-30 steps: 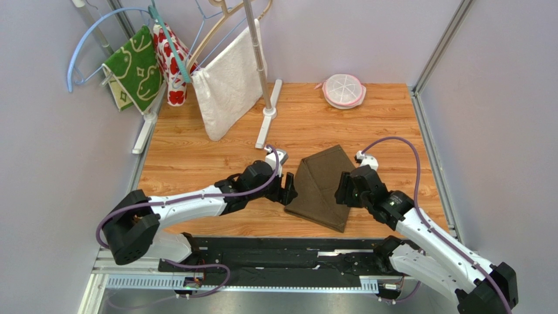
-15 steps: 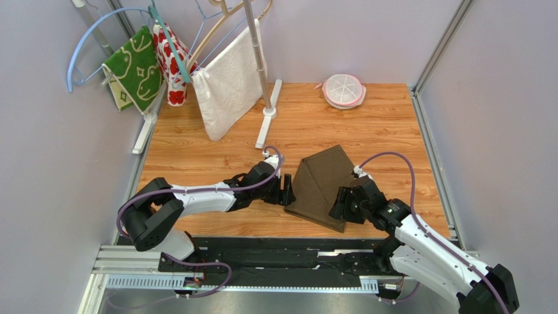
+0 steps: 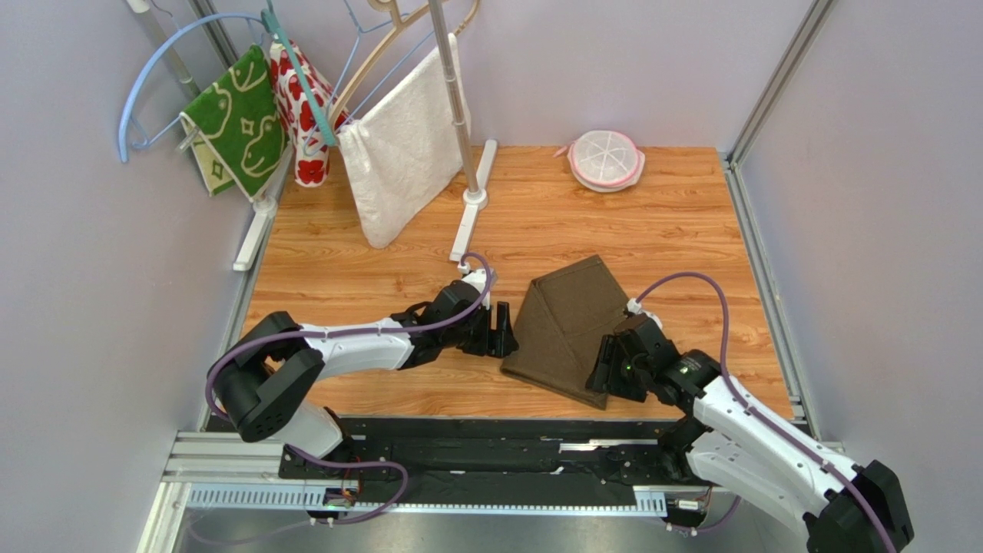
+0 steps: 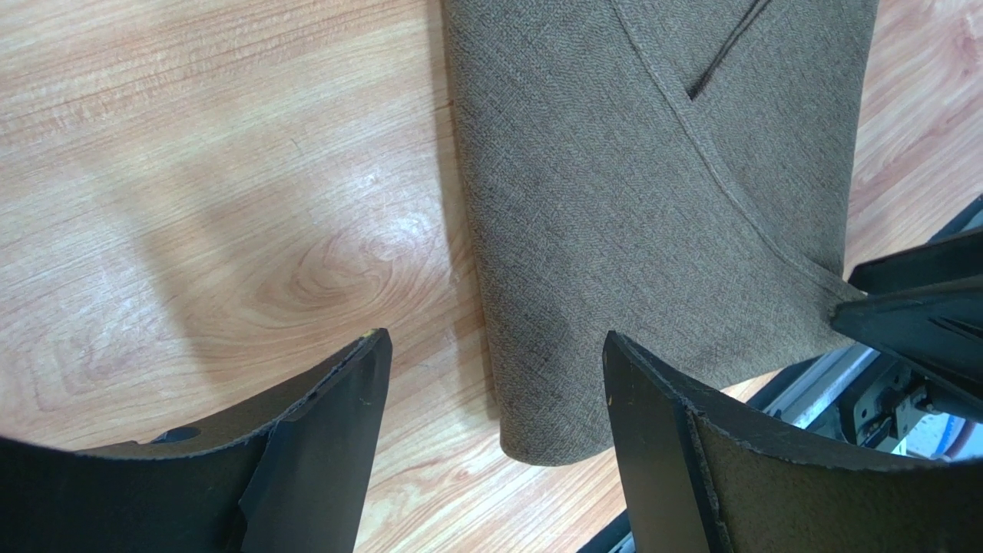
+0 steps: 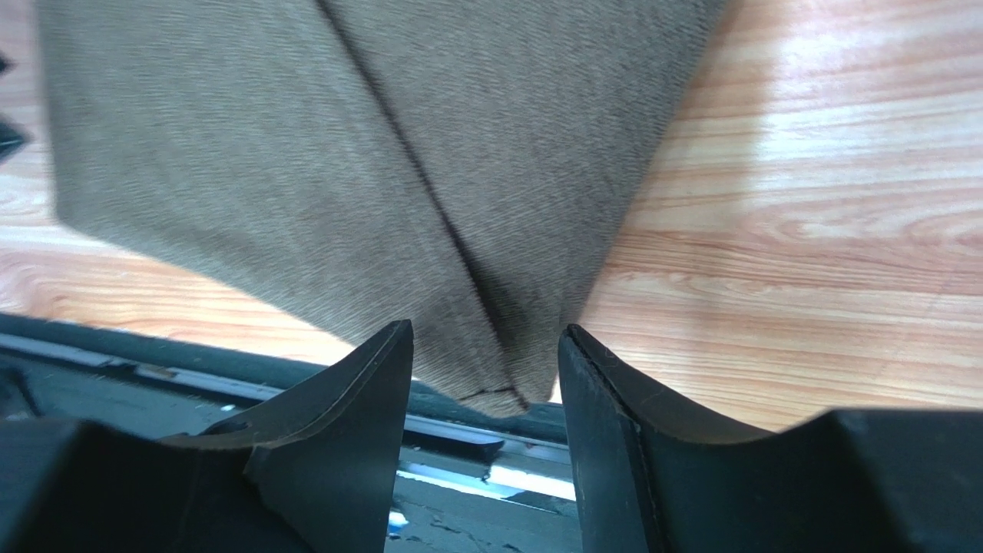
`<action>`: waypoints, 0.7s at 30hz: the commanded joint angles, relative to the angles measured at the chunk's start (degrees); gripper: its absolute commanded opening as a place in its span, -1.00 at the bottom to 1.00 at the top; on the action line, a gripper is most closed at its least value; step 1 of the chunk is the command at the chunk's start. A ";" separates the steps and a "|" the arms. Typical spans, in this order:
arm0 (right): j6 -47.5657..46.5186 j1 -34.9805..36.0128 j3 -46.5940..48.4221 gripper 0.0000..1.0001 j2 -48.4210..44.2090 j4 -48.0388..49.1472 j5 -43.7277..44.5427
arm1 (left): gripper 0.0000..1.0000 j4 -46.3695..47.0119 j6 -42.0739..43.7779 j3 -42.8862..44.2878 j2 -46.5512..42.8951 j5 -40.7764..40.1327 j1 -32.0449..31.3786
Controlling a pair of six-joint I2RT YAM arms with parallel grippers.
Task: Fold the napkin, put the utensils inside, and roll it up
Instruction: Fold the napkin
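Observation:
The dark brown napkin [image 3: 571,328] lies folded into a pointed pouch shape on the wooden table, its near corner at the table's front edge. My left gripper [image 3: 504,331] stands open at the napkin's left edge; in the left wrist view the napkin [image 4: 646,173] has its edge running between the fingers of the left gripper [image 4: 494,342], which grip nothing. My right gripper [image 3: 602,366] is open over the napkin's near right corner. In the right wrist view that corner of the napkin [image 5: 346,138] sits between the spread fingers of the right gripper [image 5: 485,332]. The utensils are out of view.
A drying rack at the back left holds a white towel [image 3: 404,144], a green patterned cloth [image 3: 239,115] and a red patterned cloth [image 3: 298,110]. Its base [image 3: 473,202] stands on the table. A round pink-rimmed container [image 3: 606,159] is at the back. A black rail [image 3: 496,444] runs along the front edge.
The right gripper has moved toward the front edge, down to the napkin's near corner. The left arm's elbow has moved inward while its gripper stayed at the napkin's left edge.

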 commanded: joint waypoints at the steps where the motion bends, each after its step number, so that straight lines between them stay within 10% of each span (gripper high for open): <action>1: 1.41 0.29 2.12 0.06 2.72 -1.00 2.27 | 0.53 1.37 0.48 1.09 -0.76 1.15 0.74; 8: 2.64 0.46 1.68 -0.04 4.39 -1.18 3.60 | 0.53 0.49 1.45 1.35 -1.99 1.59 2.14; 21: 2.81 0.64 -1.04 -0.89 7.38 7.51 -0.09 | 0.53 -3.73 3.29 0.30 -8.76 2.47 8.12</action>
